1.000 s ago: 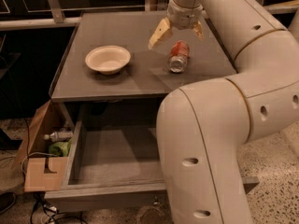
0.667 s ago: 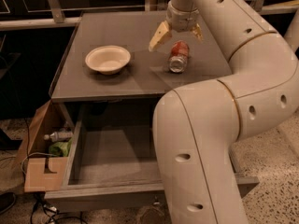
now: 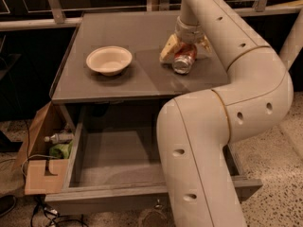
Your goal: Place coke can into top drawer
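Note:
The coke can (image 3: 183, 60) lies on its side on the flat grey cabinet top (image 3: 128, 32), silver end toward me. My gripper (image 3: 187, 47) reaches down onto the can's far end. One cream finger (image 3: 168, 49) is on its left and the other on its right, spread wider than the can and open. The top drawer (image 3: 116, 162) is pulled out below the cabinet top. It holds nothing that shows, and my arm (image 3: 208, 145) hides its right part.
A cream round bowl (image 3: 109, 59) sits on the cabinet top left of the can. A cardboard box (image 3: 40, 176) with a bottle and something green stands on the floor left of the drawer. Cables lie on the floor at the lower left.
My gripper has come down from just above the can, and its fingers now straddle the can's far end. The can has shifted slightly right; the bowl and drawer have not moved.

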Tool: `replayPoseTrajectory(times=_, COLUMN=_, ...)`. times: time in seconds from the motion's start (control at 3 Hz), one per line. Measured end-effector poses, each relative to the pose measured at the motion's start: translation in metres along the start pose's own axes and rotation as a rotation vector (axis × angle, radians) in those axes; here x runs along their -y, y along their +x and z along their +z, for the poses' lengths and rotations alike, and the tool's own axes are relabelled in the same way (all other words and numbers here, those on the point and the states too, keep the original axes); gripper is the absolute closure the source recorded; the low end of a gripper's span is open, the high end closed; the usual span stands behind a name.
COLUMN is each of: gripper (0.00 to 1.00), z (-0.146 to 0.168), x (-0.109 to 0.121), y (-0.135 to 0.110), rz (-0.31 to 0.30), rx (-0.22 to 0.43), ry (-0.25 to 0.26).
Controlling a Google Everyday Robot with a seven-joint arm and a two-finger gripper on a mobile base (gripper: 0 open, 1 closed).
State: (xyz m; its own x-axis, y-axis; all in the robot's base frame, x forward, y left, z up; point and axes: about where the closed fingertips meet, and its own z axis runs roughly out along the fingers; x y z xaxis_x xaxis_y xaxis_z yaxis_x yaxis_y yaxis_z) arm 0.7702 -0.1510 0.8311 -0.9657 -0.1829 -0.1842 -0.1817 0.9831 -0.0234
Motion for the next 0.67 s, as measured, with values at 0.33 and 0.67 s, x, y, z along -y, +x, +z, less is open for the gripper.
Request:
replayPoseTrajectory(times=0.33, gripper=0.23, z=0.003, x=-0.0011, y=-0.0061, rz=-0.001, rx=0.02, ry=-0.002)
replayPoseTrajectory(times=0.67, gripper=0.46, z=0.0051, x=-0.0021, y=-0.0101, rz=-0.002, rx=0.03, ry=-0.003)
